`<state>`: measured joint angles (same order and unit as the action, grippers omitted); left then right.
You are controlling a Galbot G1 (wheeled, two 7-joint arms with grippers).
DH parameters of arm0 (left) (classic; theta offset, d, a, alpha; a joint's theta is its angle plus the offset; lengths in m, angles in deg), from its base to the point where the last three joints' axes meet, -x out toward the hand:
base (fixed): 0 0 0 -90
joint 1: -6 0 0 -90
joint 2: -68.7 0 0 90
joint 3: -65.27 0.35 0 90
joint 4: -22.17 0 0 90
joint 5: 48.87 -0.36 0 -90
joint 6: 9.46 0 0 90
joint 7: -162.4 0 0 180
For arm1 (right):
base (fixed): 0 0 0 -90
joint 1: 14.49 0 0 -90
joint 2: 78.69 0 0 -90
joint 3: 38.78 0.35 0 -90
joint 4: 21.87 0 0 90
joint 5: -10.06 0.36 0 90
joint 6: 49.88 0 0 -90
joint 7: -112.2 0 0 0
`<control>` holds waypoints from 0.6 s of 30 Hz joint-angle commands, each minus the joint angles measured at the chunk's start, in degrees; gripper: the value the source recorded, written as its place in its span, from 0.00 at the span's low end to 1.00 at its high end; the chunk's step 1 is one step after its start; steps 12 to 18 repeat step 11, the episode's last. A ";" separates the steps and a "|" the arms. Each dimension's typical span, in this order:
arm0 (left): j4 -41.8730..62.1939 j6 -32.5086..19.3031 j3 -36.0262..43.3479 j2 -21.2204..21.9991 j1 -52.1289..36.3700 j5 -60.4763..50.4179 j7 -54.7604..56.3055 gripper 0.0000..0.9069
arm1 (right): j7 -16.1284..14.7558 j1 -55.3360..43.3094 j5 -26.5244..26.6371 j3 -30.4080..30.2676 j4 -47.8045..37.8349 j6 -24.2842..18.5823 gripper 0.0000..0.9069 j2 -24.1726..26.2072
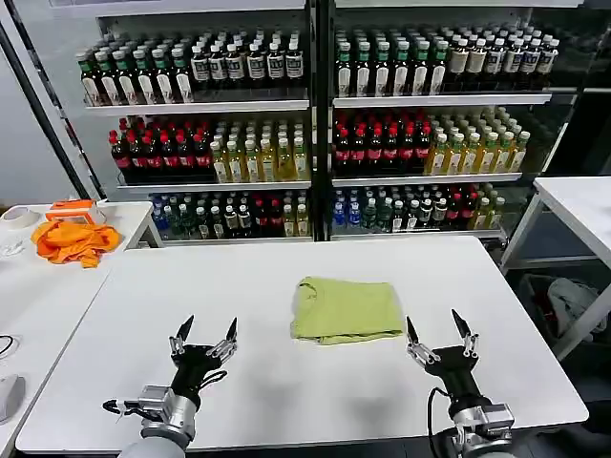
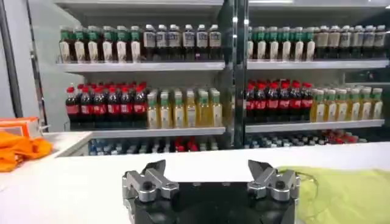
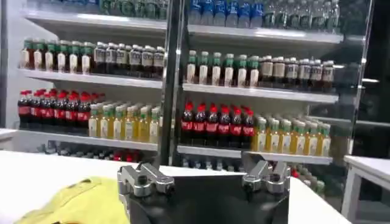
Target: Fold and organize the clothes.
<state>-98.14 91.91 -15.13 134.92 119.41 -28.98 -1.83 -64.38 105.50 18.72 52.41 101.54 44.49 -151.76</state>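
**Op:** Head view first — T-shirt (image 1: 346,310) lies folded into a compact rectangle near the middle of the white table (image 1: 286,391), slightly to my right of centre. Edges look roughly squared; one lower edge shows a second layer peeking out.

**Eng:** Grippers?

**Op:** Left gripper (image 1: 203,338) is raised at the near edge, fingers spread apart, nothing between them. Right gripper (image 1: 438,335) same — fingers apart, empty, just beside the shirt's near right corner but not touching it. Both arms are clear of the fabric.

**Eng:** Wrist cams agree?

**Op:** Yes. Left wrist view has the shirt off to one side of the open fingers (image 2: 272,181); right wrist view has a yellow-green fold beside its fingers (image 3: 144,179). No cloth in either grip.

**Eng:** So which step?

**Op:** I judge folding is essentially done — what's left is the organising part, if anything: tidy that loose layer or shift the bundle to its final spot.

**Eng:** Next move needs?

**Op:** If I move it, I'd want both grippers under opposite edges so the stack doesn't unfold; soft fabric will sag from a one-sided pinch. Orange cloth (image 1: 74,240) on the side table (image 1: 48,296) is not ours — I leave it.
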 commanded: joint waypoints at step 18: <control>-3.61 -0.12 0.05 -1.61 3.39 -1.35 -1.98 1.00 | 5.51 4.71 -0.14 1.13 4.31 -2.10 1.00 -2.09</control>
